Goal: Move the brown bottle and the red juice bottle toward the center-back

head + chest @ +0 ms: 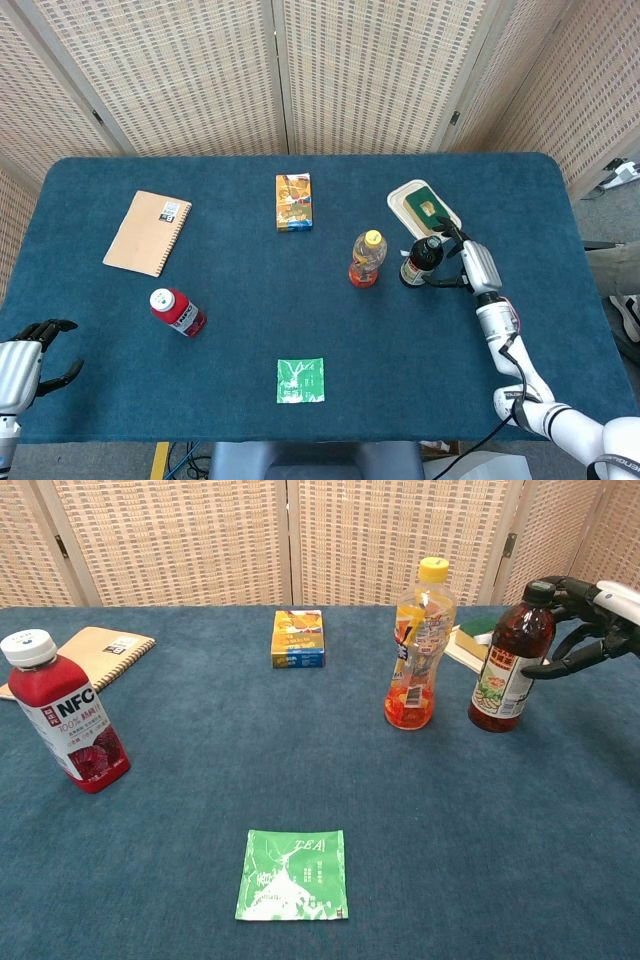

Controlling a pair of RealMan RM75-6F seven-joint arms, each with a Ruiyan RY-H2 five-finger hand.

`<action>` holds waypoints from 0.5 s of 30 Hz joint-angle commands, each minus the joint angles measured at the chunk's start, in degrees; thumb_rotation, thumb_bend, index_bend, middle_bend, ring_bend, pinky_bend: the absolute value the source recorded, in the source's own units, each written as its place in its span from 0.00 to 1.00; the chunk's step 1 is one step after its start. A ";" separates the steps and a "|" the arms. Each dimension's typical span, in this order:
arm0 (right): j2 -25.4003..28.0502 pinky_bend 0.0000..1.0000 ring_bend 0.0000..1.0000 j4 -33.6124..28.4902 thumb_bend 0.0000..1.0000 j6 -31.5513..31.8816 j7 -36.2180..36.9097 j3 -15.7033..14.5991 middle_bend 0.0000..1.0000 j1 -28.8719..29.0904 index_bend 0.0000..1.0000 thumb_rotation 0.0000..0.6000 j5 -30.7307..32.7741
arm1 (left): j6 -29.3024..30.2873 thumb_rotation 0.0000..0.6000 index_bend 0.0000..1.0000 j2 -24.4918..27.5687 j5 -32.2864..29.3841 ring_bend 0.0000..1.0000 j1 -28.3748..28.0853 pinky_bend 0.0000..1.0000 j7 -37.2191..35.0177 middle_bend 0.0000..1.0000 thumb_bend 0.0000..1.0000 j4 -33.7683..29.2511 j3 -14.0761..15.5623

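The brown bottle (507, 660) (419, 262) stands upright on the right part of the table. My right hand (592, 625) (470, 262) is just to its right, fingers spread and curved around it. One fingertip reaches the cap and a lower one touches the label, with a gap between palm and bottle. The red juice bottle (62, 715) (176, 311) stands at the left front, untouched. My left hand (30, 350) hangs open over the table's front-left corner, far from the bottles.
An orange drink bottle with a yellow cap (418, 645) stands just left of the brown bottle. A white tray with a green item (425, 206) lies behind it. A small box (293, 201) sits at centre-back, a notebook (147, 232) at back left, a green tea sachet (300, 380) in front.
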 commanded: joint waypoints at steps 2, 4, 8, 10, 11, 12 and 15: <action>1.62 0.40 0.16 -2.43 0.05 1.05 -0.54 -0.53 0.17 -0.61 0.07 1.00 -0.79 | 0.02 1.00 0.35 -0.04 -0.04 0.37 0.01 0.55 0.10 0.37 0.21 -0.01 -0.02; 3.22 0.38 0.14 -4.84 0.05 1.95 -1.17 -0.78 0.16 -1.18 0.05 1.00 -1.23 | -0.01 1.00 0.35 -0.07 -0.03 0.37 -0.02 0.55 0.26 0.37 0.21 0.00 -0.02; 7.24 0.35 0.12 -10.64 0.04 3.53 -2.74 -1.43 0.14 -2.56 0.02 1.00 -2.06 | -0.01 1.00 0.35 -0.18 0.10 0.37 -0.07 0.55 0.50 0.37 0.21 0.00 0.01; 9.59 0.34 0.11 -13.97 0.04 4.68 -3.66 -1.70 0.14 -3.37 0.02 1.00 -2.61 | -0.05 1.00 0.35 -0.25 0.10 0.37 -0.12 0.55 0.67 0.37 0.21 -0.02 0.00; 10.50 0.34 0.11 -15.27 0.04 5.08 -3.95 -1.84 0.14 -3.71 0.02 1.00 -2.79 | -0.06 1.00 0.35 -0.29 0.09 0.37 -0.14 0.55 0.76 0.37 0.21 -0.02 -0.02; 11.46 0.34 0.11 -16.63 0.04 5.56 -4.21 -2.02 0.14 -4.08 0.02 1.00 -3.08 | -0.07 1.00 0.35 -0.32 0.09 0.37 -0.16 0.55 0.82 0.37 0.21 -0.06 -0.04; 14.63 0.34 0.11 -20.81 0.04 7.30 -5.34 -2.63 0.14 -5.25 0.02 1.00 -4.24 | -0.13 1.00 0.35 -0.40 0.13 0.37 -0.27 0.55 1.10 0.37 0.21 -0.20 -0.08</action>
